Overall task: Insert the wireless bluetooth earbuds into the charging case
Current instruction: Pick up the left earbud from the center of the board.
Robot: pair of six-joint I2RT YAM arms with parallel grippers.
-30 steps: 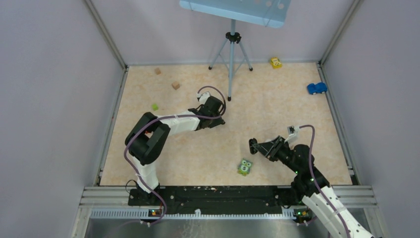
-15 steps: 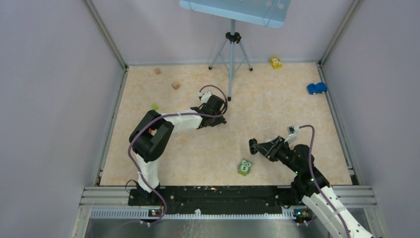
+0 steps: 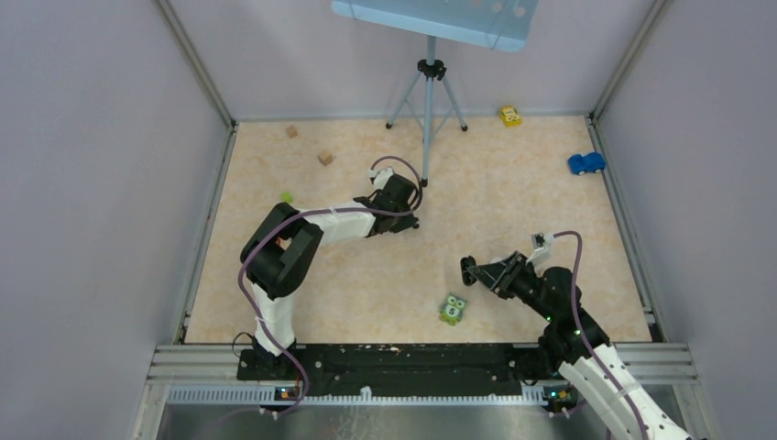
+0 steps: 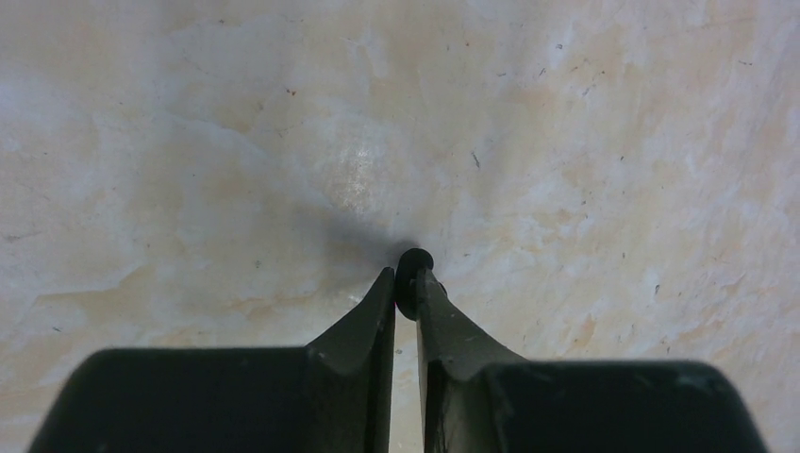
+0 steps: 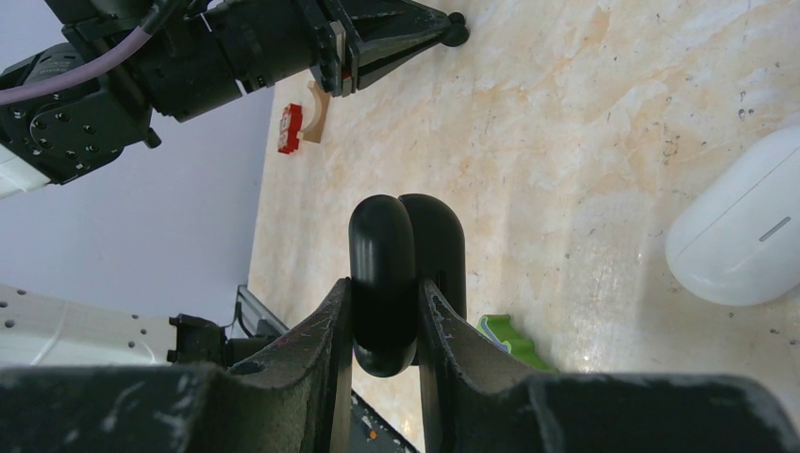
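My left gripper [image 4: 404, 283] is shut on a tiny black earbud [image 4: 413, 264], with its tips close above the tan table. In the top view the left gripper [image 3: 410, 222] sits mid-table. In the right wrist view it points in from the top, the earbud [image 5: 456, 33] at its tip. My right gripper [image 5: 385, 286] is shut on a black charging case [image 5: 406, 236], which shows two rounded halves side by side. In the top view the right gripper [image 3: 471, 269] holds the case right of centre. A white pebble-shaped case [image 5: 745, 236] lies closed on the table. The white earbuds are not visible.
A tripod [image 3: 428, 92] stands at the back centre. Two tan wooden cubes [image 3: 325, 158] and a small green block [image 3: 286, 196] lie at the back left. A yellow toy car [image 3: 510, 115] and a blue toy car [image 3: 585, 163] sit at the back right. A green owl toy [image 3: 453, 309] lies near the front.
My left arm has shifted slightly toward the far side and its gripper has closed on the earbud. The right arm and its case have not moved.
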